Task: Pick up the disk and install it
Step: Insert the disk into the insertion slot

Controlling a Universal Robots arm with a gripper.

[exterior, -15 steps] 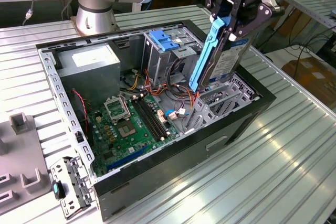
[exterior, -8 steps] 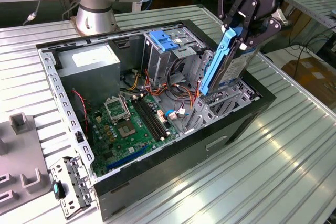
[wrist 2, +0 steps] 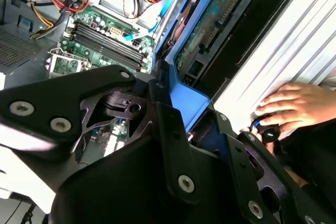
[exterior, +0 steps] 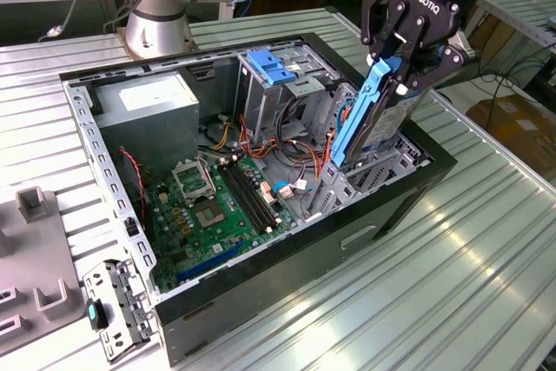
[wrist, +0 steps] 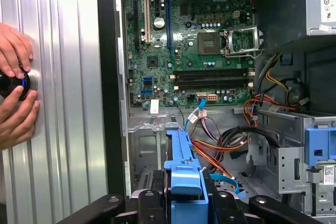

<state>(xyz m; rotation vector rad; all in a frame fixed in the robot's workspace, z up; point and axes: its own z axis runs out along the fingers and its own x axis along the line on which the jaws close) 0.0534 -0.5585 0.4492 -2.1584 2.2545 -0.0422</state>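
Note:
The disk (exterior: 393, 119), a silver drive with blue side rails, hangs steeply tilted over the drive bay (exterior: 382, 171) at the end of the open computer case (exterior: 304, 249) on the exterior view's right. Its lower end dips into the bay. My gripper (exterior: 408, 58) is shut on the disk's upper end, with black fingers on either side of the blue rail. In the second wrist view the disk (wrist 2: 215, 19) shows its green circuit side, with the gripper (wrist 2: 178, 111) clamped on the rail. In the first wrist view the disk's blue rail (wrist: 184, 171) rises from the gripper (wrist: 184, 205).
Inside the case lie a green motherboard (exterior: 217, 206), a grey power supply (exterior: 143, 102), a light-blue bracket (exterior: 274, 67) and loose red and orange cables (exterior: 295, 149). A person's hand (wrist: 16, 82) rests on a black knob on the ribbed table. The arm's base (exterior: 156, 15) stands behind the case.

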